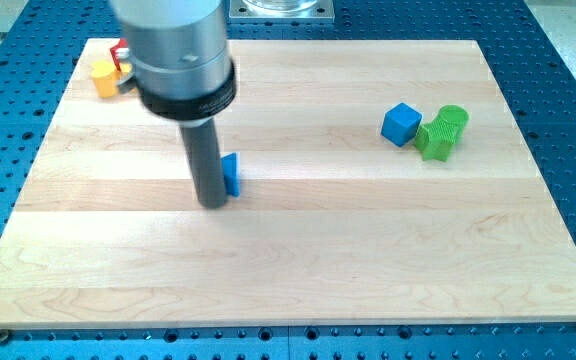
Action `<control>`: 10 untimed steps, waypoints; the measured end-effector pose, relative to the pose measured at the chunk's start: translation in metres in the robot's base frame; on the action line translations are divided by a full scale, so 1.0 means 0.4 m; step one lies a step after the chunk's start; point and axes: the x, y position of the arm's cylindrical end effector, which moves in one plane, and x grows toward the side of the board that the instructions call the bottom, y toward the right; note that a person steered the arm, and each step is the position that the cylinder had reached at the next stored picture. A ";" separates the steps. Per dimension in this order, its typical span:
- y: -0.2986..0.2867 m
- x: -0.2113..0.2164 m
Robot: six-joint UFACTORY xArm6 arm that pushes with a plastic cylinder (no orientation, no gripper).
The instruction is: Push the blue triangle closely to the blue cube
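Tip (213,203) is touching the blue triangle (231,174) (gripping nothing). An off-centre shove risks it slipping aside, missing the blue cube (401,123).

Bright, even light (soft shadows only); sharp focus, slight glare.

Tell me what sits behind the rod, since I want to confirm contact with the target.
Behind my tip, on the view's right, the blue triangle shows only as a sliver; the rod covers the rest, so contact cannot be confirmed.
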 end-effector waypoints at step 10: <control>0.416 -0.149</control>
